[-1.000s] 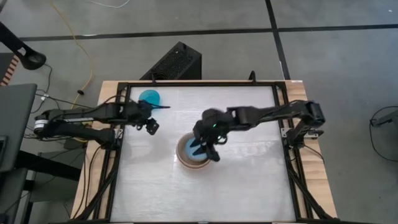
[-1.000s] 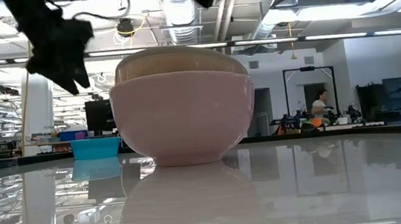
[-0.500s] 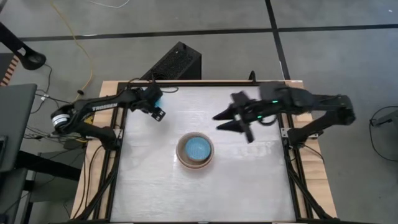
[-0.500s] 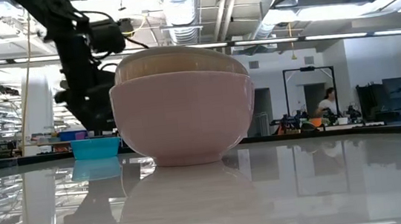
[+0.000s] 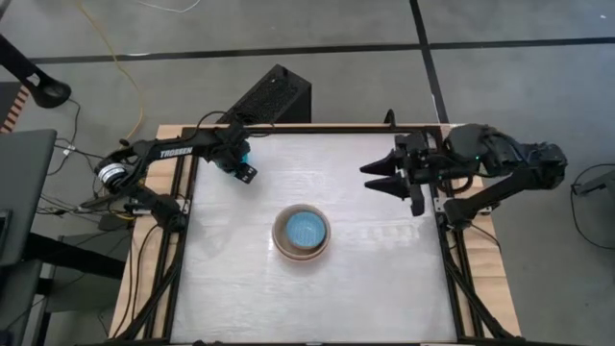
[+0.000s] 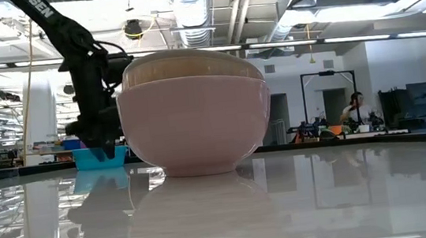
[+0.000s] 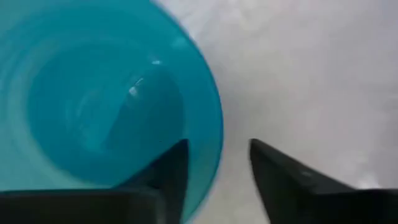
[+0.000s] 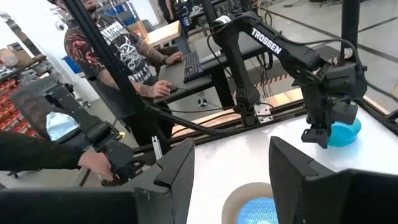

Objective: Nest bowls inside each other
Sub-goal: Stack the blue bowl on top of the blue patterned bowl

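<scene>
A stack of nested bowls [image 5: 301, 234] rests on the table's middle. A light blue bowl [image 5: 306, 229] is innermost and a salmon-pink bowl [image 6: 196, 129] is outermost. A cyan bowl [image 7: 93, 93] sits alone by the far left corner, also in the low view [image 6: 99, 156]. My left gripper [image 7: 217, 171] is open over the cyan bowl, pointing steeply down. One of its fingers is inside the rim and one outside. My right gripper [image 8: 233, 168] hangs open with nothing between its fingers, high near the table's right edge [image 5: 384, 173], pointing about level toward the left. My left gripper straddles the cyan bowl's rim [image 7: 214, 143] from above, one finger [image 7: 174, 171] inside the bowl and one [image 7: 273, 171] outside. Bare table shows between the rim and the outer finger. I cannot tell whether the inner finger touches the wall. The bowl stands on the table.
A dark metal frame [image 5: 187, 240] runs along the table's edges. People sit at a desk [image 8: 124, 56] beyond the table's left side. Bare white tabletop [image 5: 317, 298] lies all around the stack.
My right gripper has left the stack, rising and going toward the table's right edge, and has tipped from pointing down to about level. My left gripper has swung toward the far left corner and come down over the cyan bowl. The bowls have kept still.
</scene>
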Action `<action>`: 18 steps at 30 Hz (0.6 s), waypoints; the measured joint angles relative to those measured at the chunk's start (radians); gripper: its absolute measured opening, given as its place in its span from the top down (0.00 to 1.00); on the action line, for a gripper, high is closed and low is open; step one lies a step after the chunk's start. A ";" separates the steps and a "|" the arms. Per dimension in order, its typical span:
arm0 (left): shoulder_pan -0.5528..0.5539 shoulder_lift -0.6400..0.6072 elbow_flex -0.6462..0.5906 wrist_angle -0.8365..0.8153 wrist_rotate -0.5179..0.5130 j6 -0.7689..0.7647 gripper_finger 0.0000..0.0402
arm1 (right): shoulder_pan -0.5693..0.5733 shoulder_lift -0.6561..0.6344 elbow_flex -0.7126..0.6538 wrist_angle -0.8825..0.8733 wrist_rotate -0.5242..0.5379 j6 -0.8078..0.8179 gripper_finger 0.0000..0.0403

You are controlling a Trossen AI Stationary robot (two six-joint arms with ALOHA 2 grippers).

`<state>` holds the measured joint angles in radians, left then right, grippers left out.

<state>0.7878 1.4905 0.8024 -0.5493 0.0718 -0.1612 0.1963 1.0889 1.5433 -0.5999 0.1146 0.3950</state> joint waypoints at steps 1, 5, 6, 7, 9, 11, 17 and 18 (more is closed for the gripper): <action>0.001 0.001 0.000 0.012 0.038 -0.001 0.69 | 0.000 0.003 0.000 -0.001 0.000 0.000 0.58; 0.001 -0.013 0.000 0.087 0.209 -0.043 0.96 | 0.000 0.017 0.000 -0.035 0.000 0.000 0.58; -0.001 -0.024 0.000 0.115 0.249 -0.058 0.96 | 0.000 0.021 0.000 -0.044 0.000 0.000 0.58; -0.004 -0.038 0.000 0.142 0.282 -0.073 0.97 | 0.000 0.024 0.000 -0.050 0.000 0.000 0.58; -0.016 -0.071 0.000 0.183 0.333 -0.109 0.99 | 0.000 0.031 0.000 -0.062 0.000 0.000 0.58; -0.031 -0.120 0.000 0.237 0.385 -0.144 1.00 | 0.000 0.037 0.000 -0.061 -0.001 0.000 0.58; -0.116 -0.297 0.000 0.341 0.438 -0.270 1.00 | 0.000 0.038 0.000 -0.070 -0.002 -0.008 0.58; -0.140 -0.326 0.000 0.340 0.428 -0.283 1.00 | 0.000 0.038 0.000 -0.073 -0.002 -0.009 0.58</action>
<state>0.6481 1.1642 0.8024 -0.2089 0.5000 -0.4438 0.1963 1.1271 1.5433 -0.6729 0.1127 0.3857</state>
